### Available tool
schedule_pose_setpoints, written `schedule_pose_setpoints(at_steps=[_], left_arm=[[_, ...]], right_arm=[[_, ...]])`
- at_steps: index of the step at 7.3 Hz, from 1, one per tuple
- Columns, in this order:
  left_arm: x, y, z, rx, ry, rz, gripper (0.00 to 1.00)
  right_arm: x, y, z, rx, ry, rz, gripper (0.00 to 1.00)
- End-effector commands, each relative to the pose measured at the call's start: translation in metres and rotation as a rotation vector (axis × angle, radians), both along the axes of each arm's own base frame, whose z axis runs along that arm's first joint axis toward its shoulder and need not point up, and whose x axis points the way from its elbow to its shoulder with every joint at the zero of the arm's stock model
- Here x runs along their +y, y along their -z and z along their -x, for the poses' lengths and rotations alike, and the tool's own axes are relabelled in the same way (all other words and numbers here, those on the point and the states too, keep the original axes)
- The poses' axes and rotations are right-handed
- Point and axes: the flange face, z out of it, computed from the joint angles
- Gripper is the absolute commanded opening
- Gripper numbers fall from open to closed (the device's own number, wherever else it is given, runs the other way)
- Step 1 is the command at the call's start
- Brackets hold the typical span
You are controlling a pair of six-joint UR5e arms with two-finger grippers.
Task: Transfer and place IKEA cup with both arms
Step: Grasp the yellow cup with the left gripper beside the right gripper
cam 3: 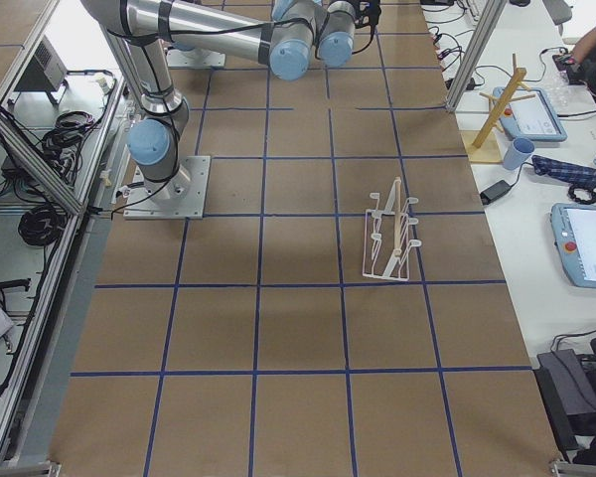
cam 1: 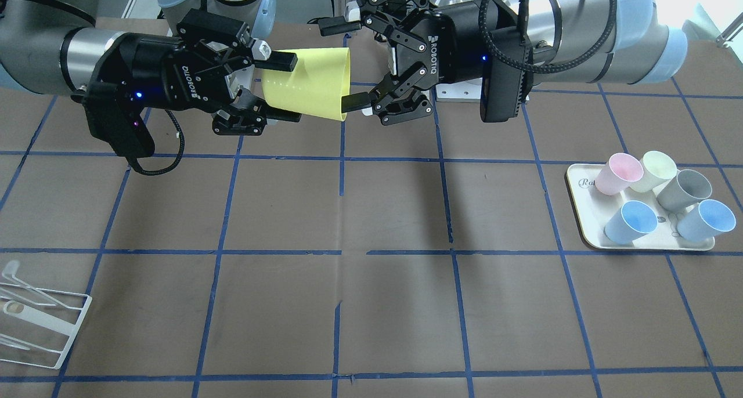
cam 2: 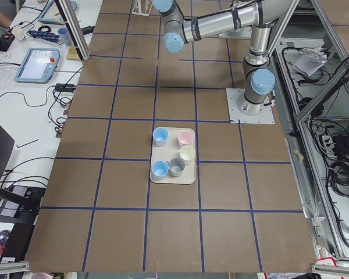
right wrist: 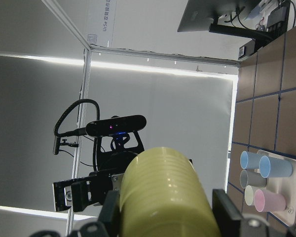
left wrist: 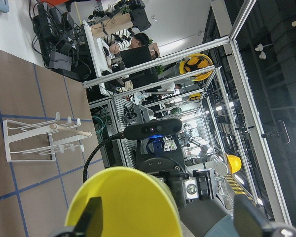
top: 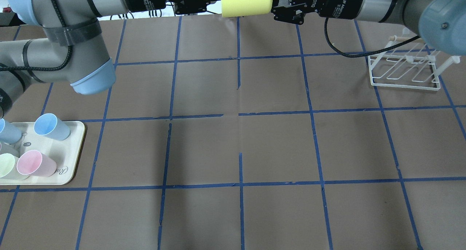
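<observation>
The bright yellow IKEA cup [cam 1: 310, 84] hangs on its side high above the table's far edge, between the two arms; it also shows in the overhead view [top: 247, 2]. My right gripper [cam 1: 293, 89] is shut on the cup's narrow base end, and the right wrist view shows its fingers [right wrist: 222, 210] pressed on both sides of the cup [right wrist: 163, 187]. My left gripper [cam 1: 342, 63] is open, its fingers spread wide on either side of one wall of the cup's mouth end. In the left wrist view the cup's mouth [left wrist: 123, 202] faces the camera.
A cream tray [cam 1: 580, 177] on my left holds pink, pale cream, grey and two light-blue cups [cam 1: 630, 221]; the tray also shows in the overhead view [top: 78, 133]. A white wire rack [top: 404, 71] stands on my right, also seen in the front view [cam 1: 46, 322].
</observation>
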Motion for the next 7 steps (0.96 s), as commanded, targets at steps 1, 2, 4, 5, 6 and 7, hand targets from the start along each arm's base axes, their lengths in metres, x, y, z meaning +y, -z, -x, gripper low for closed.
schedule_pose_setpoints(at_steps=[1,2,4,5,6,7], left_arm=[[0.0013,-0.0028,-0.0001,0.000,-0.002,0.001,0.63],[0.0011,-0.0016,-0.0001,0.002,-0.003,-0.008,0.61],[0.0010,-0.0015,-0.0001,0.004,-0.004,-0.021,0.58],[0.0021,-0.0030,0.0000,0.005,-0.004,-0.020,0.49],[0.0028,-0.0039,0.0000,0.005,-0.005,-0.020,0.46],[0.0021,-0.0031,0.0000,0.005,-0.005,-0.023,0.26]], right_arm=[[0.0002,0.0008,-0.0002,0.000,0.000,-0.003,0.17],[0.0002,0.0008,-0.0002,0.000,0.000,-0.003,0.17],[-0.0002,0.0017,-0.0001,-0.001,0.000,-0.006,0.18],[0.0002,0.0009,-0.0002,-0.001,0.000,-0.004,0.18],[0.0002,0.0009,-0.0002,-0.001,0.000,-0.004,0.18],[0.0002,0.0009,-0.0002,-0.001,0.000,-0.006,0.18]])
